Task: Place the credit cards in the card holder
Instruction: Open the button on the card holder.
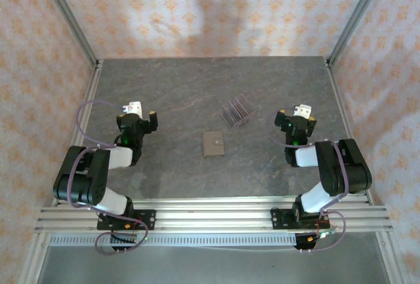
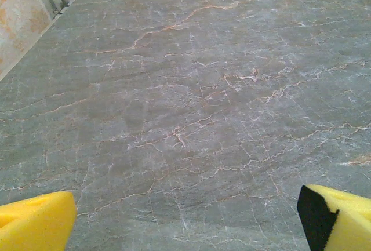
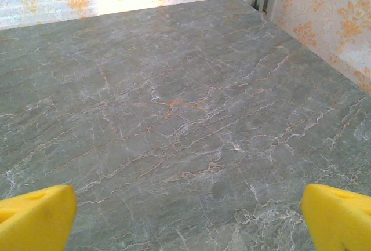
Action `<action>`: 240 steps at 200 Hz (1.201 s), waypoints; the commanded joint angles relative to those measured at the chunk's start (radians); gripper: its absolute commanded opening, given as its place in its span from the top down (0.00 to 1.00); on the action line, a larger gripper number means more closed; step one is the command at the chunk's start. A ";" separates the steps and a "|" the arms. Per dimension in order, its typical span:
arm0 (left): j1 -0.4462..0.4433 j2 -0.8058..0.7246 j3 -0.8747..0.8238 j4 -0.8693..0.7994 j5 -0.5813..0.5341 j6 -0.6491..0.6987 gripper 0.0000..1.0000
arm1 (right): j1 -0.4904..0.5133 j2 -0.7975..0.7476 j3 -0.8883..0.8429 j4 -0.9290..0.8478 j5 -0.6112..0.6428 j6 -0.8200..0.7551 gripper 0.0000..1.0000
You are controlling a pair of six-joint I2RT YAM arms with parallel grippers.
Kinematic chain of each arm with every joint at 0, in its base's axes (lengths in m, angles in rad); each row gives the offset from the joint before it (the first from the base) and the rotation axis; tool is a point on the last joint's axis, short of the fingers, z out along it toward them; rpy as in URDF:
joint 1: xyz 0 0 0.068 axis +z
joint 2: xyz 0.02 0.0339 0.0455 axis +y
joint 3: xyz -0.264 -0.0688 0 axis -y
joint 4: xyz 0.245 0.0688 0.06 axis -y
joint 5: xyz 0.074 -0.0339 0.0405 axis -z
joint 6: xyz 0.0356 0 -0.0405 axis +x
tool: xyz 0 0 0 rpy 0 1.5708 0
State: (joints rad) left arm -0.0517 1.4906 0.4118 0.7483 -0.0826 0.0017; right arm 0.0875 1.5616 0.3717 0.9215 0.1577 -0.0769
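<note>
The card holder (image 1: 212,143), a small tan-brown wallet, lies shut and flat near the middle of the table. Just behind it to the right, the dark credit cards (image 1: 235,111) stand on edge in a clear slotted rack (image 1: 240,120). My left gripper (image 1: 142,111) sits well to the left of the wallet, open and holding nothing. My right gripper (image 1: 296,113) sits to the right of the rack, also open. In the wrist views, the yellow pads of the left gripper (image 2: 185,223) and of the right gripper (image 3: 188,221) stand wide apart over bare stone.
The grey marbled tabletop (image 1: 197,87) is walled by patterned panels at the back and both sides, with metal posts (image 1: 65,15) at the back corners. An aluminium rail (image 1: 210,213) carrying the arm bases runs along the near edge.
</note>
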 commanded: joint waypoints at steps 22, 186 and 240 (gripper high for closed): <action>0.000 0.007 0.019 -0.016 -0.009 0.018 0.00 | 0.006 -0.009 -0.017 0.037 0.017 -0.009 0.01; 0.008 0.007 0.021 -0.018 0.006 0.014 0.00 | 0.003 -0.010 -0.015 0.032 0.015 -0.003 0.01; 0.009 0.007 0.021 -0.018 0.006 0.014 0.00 | 0.002 -0.009 -0.014 0.031 0.015 -0.003 0.01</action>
State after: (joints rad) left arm -0.0513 1.4902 0.4118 0.7479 -0.0822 0.0017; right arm 0.0891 1.5616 0.3676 0.9253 0.1581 -0.0769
